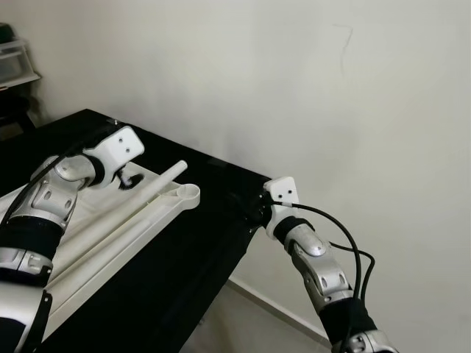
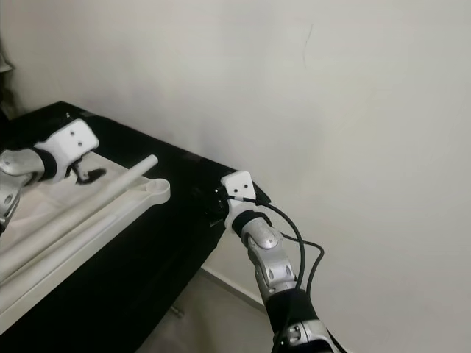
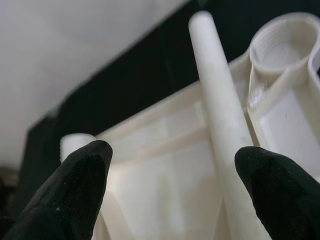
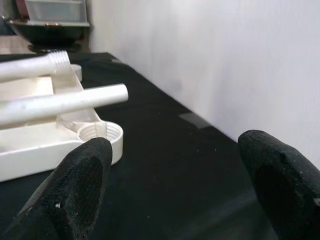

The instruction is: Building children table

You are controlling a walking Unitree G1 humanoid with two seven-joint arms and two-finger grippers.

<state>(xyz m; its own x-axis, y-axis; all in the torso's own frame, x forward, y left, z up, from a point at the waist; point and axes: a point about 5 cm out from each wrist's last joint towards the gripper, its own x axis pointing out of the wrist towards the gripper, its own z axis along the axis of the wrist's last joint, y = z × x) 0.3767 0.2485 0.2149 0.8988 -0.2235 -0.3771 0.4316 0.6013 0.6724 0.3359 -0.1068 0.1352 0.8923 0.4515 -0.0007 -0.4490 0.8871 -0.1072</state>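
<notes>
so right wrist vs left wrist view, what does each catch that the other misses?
Right wrist: a grey bin far off, a threaded leg end, the right gripper open over the black table. Left wrist: the tabletop's ribbed underside, the left gripper open above it. Both: the white wall, the smooth white leg and the threaded corner socket.

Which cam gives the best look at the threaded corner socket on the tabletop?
Left wrist view: the threaded socket is close, threads visible inside, beside the white leg. Right wrist view shows its smooth outside. Eye views show it small, at the tabletop's corner.
</notes>
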